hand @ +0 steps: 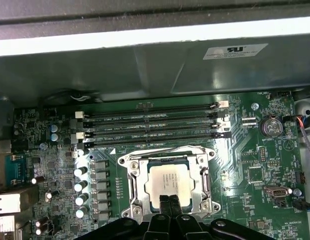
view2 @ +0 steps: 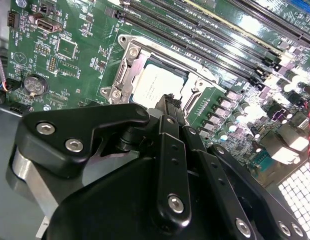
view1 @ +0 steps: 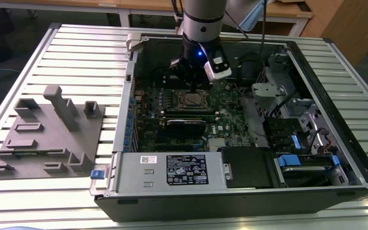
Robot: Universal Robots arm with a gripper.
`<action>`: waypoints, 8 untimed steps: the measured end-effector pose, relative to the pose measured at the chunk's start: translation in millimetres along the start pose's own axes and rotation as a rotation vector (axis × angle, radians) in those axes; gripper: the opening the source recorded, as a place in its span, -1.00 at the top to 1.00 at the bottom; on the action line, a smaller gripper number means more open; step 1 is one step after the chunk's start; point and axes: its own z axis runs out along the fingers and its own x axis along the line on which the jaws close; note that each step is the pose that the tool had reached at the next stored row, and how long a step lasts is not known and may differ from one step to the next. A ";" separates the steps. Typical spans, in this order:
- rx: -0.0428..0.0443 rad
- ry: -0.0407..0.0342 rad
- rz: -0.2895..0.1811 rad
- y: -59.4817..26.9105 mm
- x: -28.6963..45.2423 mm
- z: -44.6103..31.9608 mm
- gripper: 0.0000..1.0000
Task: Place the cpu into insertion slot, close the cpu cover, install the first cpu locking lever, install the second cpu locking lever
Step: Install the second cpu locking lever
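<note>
Cpu is sitting in the slot mid-motherboard, cover lying down around it. Gripper is hanging at the socket's 6 o'clock edge in the first wrist view, fingers pinched together, gripping nothing. Levers: can't tell if latched, so probably those are remaining.

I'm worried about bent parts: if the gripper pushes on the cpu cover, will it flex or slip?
The cpu cover looks like thin sheet metal framing a window, so it probably flexes under off-centre pressure. Its shiny surface may let the gripper skid. It lies flat around the cpu, so tipping seems unlikely.
</note>
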 end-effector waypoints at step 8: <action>0.0001 0.0000 0.000 -5.2 -0.5 -0.3 0.79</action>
